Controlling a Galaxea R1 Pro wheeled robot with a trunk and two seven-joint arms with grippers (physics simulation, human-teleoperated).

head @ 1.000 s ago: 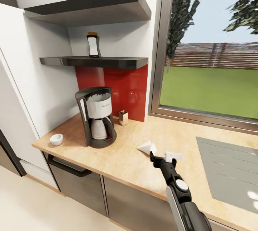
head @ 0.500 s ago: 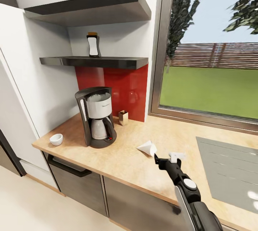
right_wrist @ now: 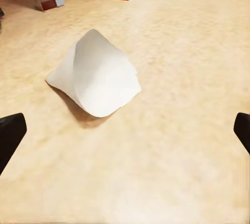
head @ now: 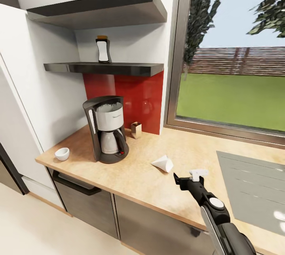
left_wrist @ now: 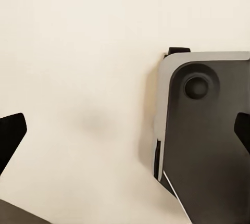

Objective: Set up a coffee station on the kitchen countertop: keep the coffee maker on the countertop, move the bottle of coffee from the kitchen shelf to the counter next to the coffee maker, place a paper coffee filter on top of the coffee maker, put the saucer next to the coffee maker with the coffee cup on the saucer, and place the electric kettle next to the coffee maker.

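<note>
The black coffee maker (head: 105, 129) with its carafe stands on the beige countertop (head: 134, 177), at its left end. A small white cup (head: 62, 153) sits to the left of it. The dark bottle of coffee (head: 103, 50) stands on the lower black kitchen shelf (head: 118, 68). A white paper coffee filter (head: 163, 163) (right_wrist: 96, 81) lies on its side mid-counter. My right gripper (head: 188, 176) (right_wrist: 125, 133) hovers open just right of the filter, a short gap away. My left gripper (left_wrist: 125, 135) is open over the cream floor. The saucer and kettle are out of view.
A small wood-and-metal box (head: 136, 129) stands against the red backsplash (head: 138, 96). A grey cooktop (head: 253, 187) is set into the counter at the right, under a large window. Tall white cabinets close off the left. My dark base (left_wrist: 208, 140) is below the left gripper.
My right gripper has drawn back from the filter, toward the right and the counter's front. The filter, coffee maker and bottle have not moved.
</note>
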